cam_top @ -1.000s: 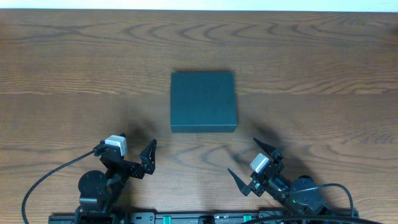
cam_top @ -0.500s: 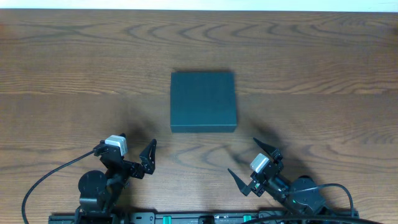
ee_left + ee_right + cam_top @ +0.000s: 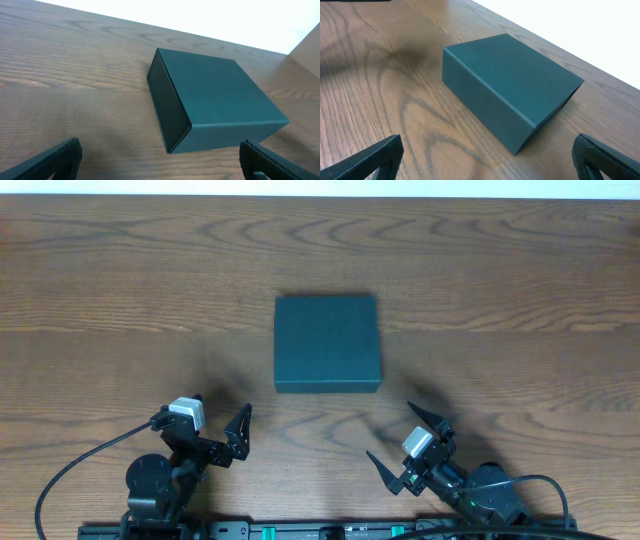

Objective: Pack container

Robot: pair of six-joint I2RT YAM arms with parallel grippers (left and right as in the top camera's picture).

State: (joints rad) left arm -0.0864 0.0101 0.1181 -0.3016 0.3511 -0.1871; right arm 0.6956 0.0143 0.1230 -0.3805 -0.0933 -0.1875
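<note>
Nothing moved, closed container [image 3: 328,340] on table [image 3: 520,290], left fingers [image 3: 238,435] and right fingers [image 3: 382,470] spread, well apart from it

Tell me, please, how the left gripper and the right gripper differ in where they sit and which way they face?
The left gripper sits off the near left corner of the box, while the right gripper sits off its near right corner. The left gripper points roughly straight ahead, whereas the right gripper is turned diagonally, toward the left. Both are open, empty and clear of the closed box.
</note>
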